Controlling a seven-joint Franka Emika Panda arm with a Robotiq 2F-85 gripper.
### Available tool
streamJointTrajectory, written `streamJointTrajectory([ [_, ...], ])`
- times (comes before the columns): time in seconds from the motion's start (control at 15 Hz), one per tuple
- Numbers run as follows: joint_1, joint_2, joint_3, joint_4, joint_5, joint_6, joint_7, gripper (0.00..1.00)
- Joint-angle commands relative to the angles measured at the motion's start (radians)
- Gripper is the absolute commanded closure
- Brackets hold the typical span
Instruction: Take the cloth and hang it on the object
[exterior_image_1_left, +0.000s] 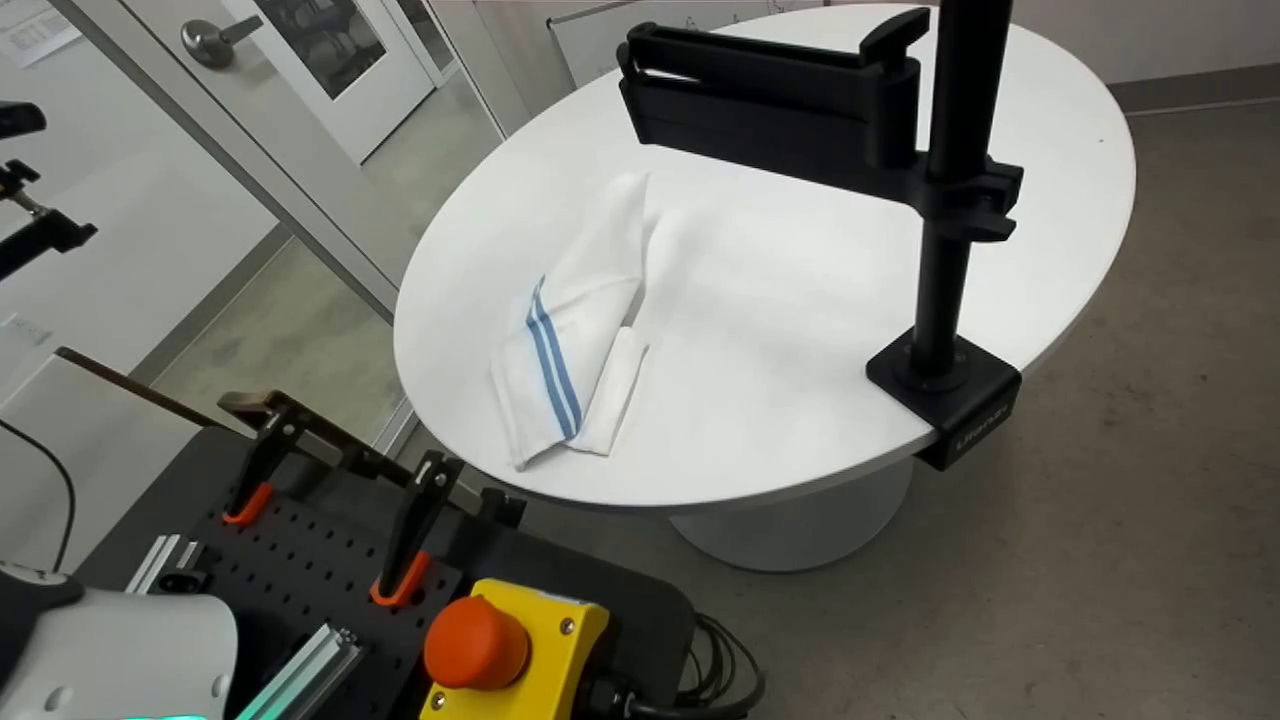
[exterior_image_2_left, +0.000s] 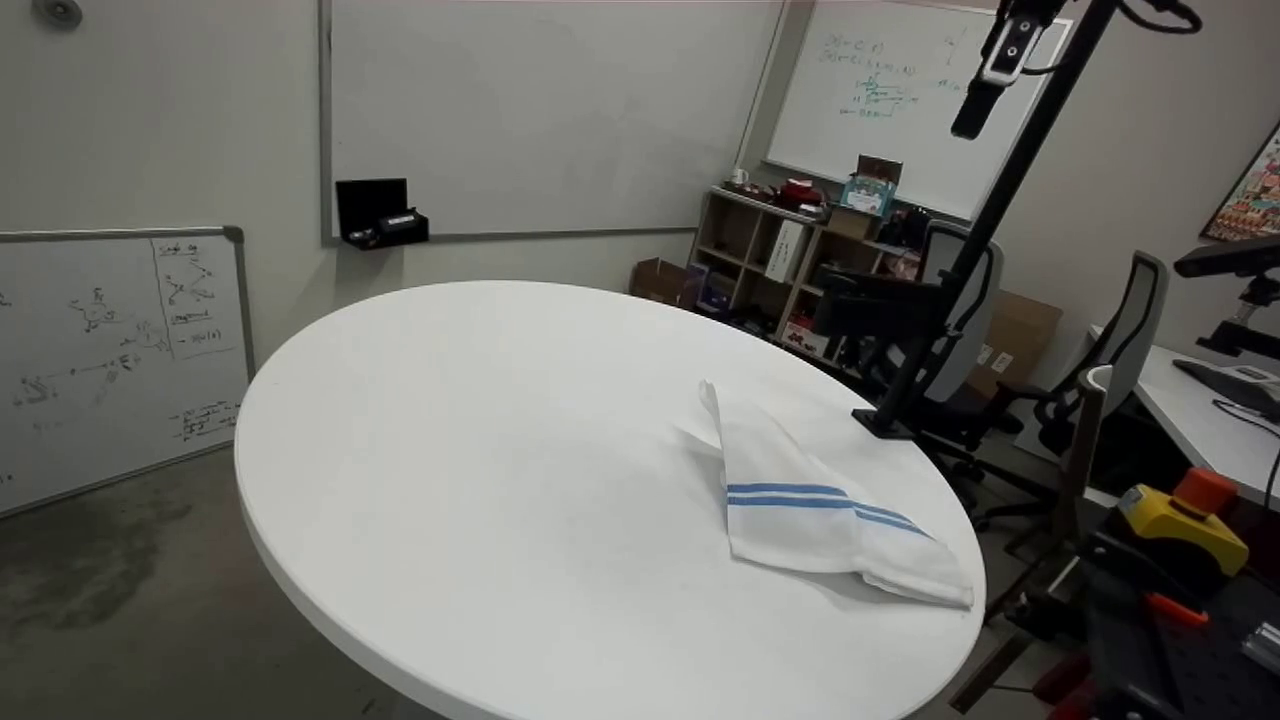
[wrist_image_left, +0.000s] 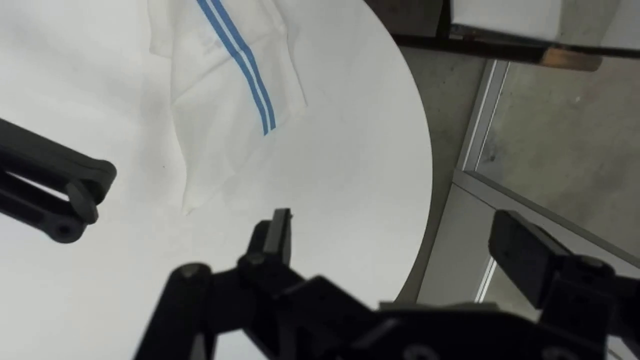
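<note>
On the desk (exterior_image_2_left: 480, 480), the blue-striped towel (exterior_image_2_left: 812, 512) awaits pickup, I judge; my tool (wrist_image_left: 392, 232) stands wide; next, align above it, descend.

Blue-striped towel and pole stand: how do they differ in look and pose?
Colour: the blue-striped towel is mostly white; the pole stand is black.
Pose: the towel lies low; the stand rises tall.
Shape: the towel is creased and irregular; the stand looks straight and rigid.
Both are on the round white table.
</note>
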Motion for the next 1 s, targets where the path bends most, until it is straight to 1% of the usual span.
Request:
streamJointTrajectory([
  [0.0,-0.008,0.057,0.043,-0.027,-0.025,-0.013,-0.037,0.0],
  [0.13,-0.018,0.095,0.07,-0.048,-0.078,0.001,0.003,0.0],
  [0.33,-0.03,0.164,0.091,-0.064,-0.159,0.01,0.032,0.0],
  [0.53,-0.04,0.231,0.106,-0.075,-0.222,0.043,0.062,0.0],
  [0.73,-0.047,0.304,0.115,-0.088,-0.242,0.127,0.055,0.0],
  [0.93,-0.055,0.378,0.123,-0.098,-0.267,0.256,0.043,0.0],
])
